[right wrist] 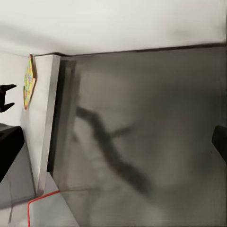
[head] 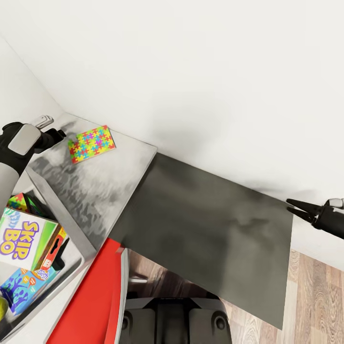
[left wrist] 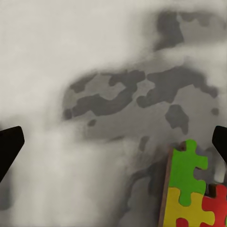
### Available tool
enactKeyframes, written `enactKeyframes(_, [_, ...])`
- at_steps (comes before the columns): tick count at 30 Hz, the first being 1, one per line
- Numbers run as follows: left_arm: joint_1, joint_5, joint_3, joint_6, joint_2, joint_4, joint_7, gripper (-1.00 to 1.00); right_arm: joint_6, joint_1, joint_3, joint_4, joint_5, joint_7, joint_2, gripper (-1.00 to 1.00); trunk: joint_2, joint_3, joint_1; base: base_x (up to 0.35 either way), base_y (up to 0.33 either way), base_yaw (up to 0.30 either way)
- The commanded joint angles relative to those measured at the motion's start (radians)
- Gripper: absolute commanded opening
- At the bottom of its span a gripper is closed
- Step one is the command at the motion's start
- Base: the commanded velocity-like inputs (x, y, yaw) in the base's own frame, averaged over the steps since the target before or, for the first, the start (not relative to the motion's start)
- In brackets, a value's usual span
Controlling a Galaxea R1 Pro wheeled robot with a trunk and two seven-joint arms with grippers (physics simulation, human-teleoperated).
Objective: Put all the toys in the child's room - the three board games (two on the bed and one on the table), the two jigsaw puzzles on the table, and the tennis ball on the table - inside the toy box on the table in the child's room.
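a: puzzle box first. where does it lie?

b: the jigsaw puzzle (head: 91, 144) lies flat on the pale grey mottled table (head: 100, 191), near the corner where the two white walls (head: 200, 71) meet. its lid shows bright pieces in green, yellow, red and blue. in the left wrist view one corner of it (left wrist: 189, 189) sits close to one finger.

a: and the left gripper?

b: the left gripper (head: 55, 135) hovers just beside the puzzle, on its left in the head view. its fingers stand wide apart at the two edges of the wrist view, with bare table between them. nothing is held.

a: the toy box?

b: the toy box (head: 62, 215) sits at the lower left of the head view, grey walled. inside it lie a skip-bo box (head: 21, 239), a blue game box (head: 24, 284) and a red pack (head: 52, 251) leaning between them. a bit of yellow-green shows at the very edge, too cut off to name.

a: right side?

b: the right gripper (head: 290, 206) hangs at the far right, past the edge of a dark grey slab (head: 210, 229), fingers parted and empty. wooden floor (head: 310, 296) shows below it, and a red panel (head: 91, 296) lies by the robot's base.
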Motion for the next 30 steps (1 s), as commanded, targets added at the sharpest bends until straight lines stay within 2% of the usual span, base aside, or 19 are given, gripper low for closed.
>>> enactKeyframes(1, [-0.001, 0.010, -0.008, 0.001, 0.002, -0.002, 0.008, 1.00, 0.005, -0.001, -0.006, 0.000, 0.002, 0.005, -0.007, 1.00, -0.002, -0.001, 0.001, 0.000, 0.000, 0.000])
enactKeyframes(5, [-0.001, 0.010, -0.008, 0.001, 0.002, -0.002, 0.008, 1.00, 0.006, -0.001, -0.020, -0.002, -0.001, 0.005, -0.025, 1.00, -0.002, -0.002, 0.001, 0.000, 0.000, 0.000])
enactKeyframes(10, [-0.001, 0.010, -0.009, 0.000, 0.002, -0.004, 0.008, 1.00, 0.005, -0.001, -0.025, -0.002, -0.002, 0.005, -0.032, 1.00, -0.002, -0.002, 0.001, 0.000, 0.000, 0.000])
enactKeyframes(30, [-0.001, 0.010, -0.008, -0.001, 0.002, -0.113, 0.009, 1.00, 0.006, -0.001, -0.027, -0.002, -0.002, 0.006, -0.036, 1.00, -0.002, -0.021, 0.001, 0.000, 0.000, 0.000])
